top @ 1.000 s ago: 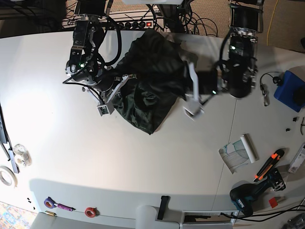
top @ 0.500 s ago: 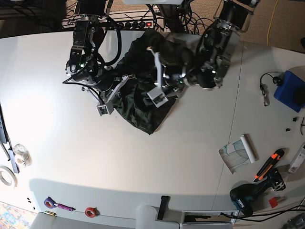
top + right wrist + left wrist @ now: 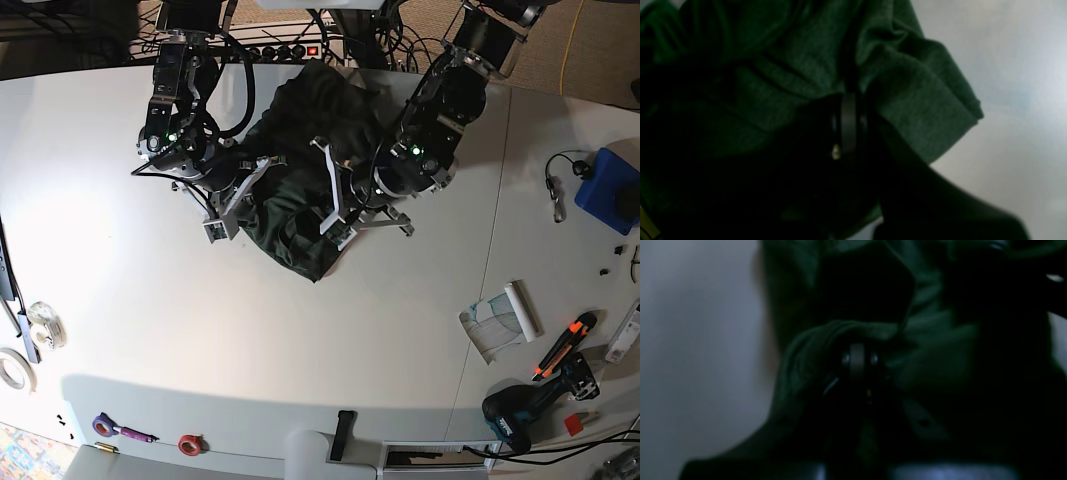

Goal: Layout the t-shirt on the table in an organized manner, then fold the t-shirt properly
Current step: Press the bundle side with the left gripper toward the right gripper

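- Over the table (image 3: 150,330), we saw the t-shirt (image 3: 300,130) heaped far-centre, its long axis running near-to-far and tapering toward us.
- Left wrist: bunched cloth hid the left gripper (image 3: 857,343); we couldn't tell its opening.
- Right wrist: the right gripper (image 3: 848,96) was equally unclear.

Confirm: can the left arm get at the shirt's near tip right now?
Probably yes. The left gripper is over the shirt at one edge, close to that tip, which lies on the table. Nothing sits between them; the right gripper is at the opposite edge, out of the way.
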`<state>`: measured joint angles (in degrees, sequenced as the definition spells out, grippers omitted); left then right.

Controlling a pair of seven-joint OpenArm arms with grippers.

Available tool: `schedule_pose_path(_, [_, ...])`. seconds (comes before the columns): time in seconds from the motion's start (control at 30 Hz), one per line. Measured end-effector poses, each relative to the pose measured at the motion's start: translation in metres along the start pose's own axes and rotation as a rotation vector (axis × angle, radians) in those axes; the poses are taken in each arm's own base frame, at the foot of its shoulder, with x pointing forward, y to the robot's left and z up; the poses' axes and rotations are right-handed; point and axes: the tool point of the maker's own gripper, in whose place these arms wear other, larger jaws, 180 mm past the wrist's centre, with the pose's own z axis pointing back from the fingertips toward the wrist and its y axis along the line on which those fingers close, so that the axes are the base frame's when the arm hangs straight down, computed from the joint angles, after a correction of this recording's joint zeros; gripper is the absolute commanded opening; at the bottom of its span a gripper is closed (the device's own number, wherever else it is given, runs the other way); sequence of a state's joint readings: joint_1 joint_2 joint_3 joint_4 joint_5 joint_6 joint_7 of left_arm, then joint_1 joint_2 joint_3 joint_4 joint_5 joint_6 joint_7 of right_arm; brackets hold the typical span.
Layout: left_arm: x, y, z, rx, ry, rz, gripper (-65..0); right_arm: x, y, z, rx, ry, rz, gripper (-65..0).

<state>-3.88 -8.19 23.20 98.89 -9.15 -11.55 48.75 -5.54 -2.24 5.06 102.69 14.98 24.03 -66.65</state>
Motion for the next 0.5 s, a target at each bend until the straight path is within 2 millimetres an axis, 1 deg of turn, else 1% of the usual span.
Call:
schedule_pose_path(0.13, [0.001,0.03,0.003,0.129,0.012,-0.017,-65.0,0.0,0.0,0.0,0.0,0.0,0.0,-65.0])
schedule_pose_path(0.17, [0.004,0.034,0.004,0.146,0.01,-0.02,-65.0,0.0,0.0,0.0,0.0,0.0,0.0,-65.0])
schedule_pose_path(0.4, [0.023,0.045,0.005,0.169,-0.028,-0.025,-65.0,0.0,0.0,0.0,-0.001,0.0,0.0,-65.0])
schedule_pose_path(0.5, [0.026,0.046,0.005,0.166,-0.035,-0.023,-65.0,0.0,0.0,0.0,0.0,0.0,0.0,-65.0])
